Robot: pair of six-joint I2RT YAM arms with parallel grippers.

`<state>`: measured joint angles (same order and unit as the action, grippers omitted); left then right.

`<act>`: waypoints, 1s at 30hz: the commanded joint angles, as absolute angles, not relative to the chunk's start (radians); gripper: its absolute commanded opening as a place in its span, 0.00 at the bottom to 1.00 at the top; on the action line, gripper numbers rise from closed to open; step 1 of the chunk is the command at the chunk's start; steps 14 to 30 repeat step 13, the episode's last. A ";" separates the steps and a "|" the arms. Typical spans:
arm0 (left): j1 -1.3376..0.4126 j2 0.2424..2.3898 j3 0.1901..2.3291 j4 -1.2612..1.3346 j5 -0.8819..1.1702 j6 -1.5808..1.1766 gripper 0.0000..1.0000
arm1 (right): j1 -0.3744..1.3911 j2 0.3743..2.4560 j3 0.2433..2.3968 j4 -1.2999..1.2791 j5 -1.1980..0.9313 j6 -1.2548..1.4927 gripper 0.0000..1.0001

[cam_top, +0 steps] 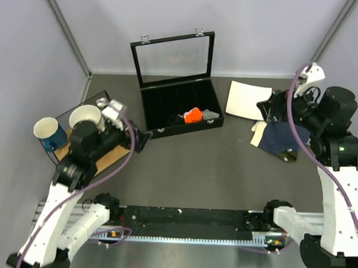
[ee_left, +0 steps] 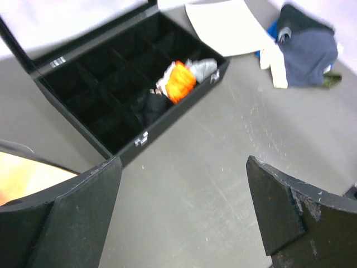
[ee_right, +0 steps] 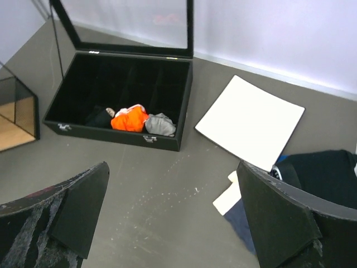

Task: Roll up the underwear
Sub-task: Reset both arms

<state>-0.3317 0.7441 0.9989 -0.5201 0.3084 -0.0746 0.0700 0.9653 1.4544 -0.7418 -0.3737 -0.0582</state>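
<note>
Since the underwear (cam_top: 259, 135) lies bunched in a heap with a navy garment (cam_top: 283, 138) at the table's right side, just beside the white square plate (cam_top: 247, 100), the top view puts it almost under the right gripper (cam_top: 270, 111). It is well apart from the left gripper (cam_top: 138, 138), which hangs by the open black compartment case (cam_top: 168, 104).

In the left wrist view the left gripper (ee_left: 184, 206) is spread wide with nothing between its fingers. The heap sits far off at upper right, beyond the case.

In the right wrist view the right gripper (ee_right: 173, 215) is likewise spread and empty. The underwear (ee_right: 321, 173) shows black at the right edge, its pale waistband strip toward the middle. Crumpled as it is, its long axis cannot be told. By my judgement the right arm is nearer and would reach down and rightward.
</note>
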 commanded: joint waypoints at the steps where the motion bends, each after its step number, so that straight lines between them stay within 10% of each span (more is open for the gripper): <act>1: -0.330 0.543 0.904 -0.354 0.218 -0.140 0.99 | 0.017 0.948 1.497 -0.724 -0.345 0.046 0.99; 30: -0.330 0.495 0.896 -0.379 0.356 -0.158 0.99 | -0.115 0.888 1.430 -0.721 -0.448 0.069 0.99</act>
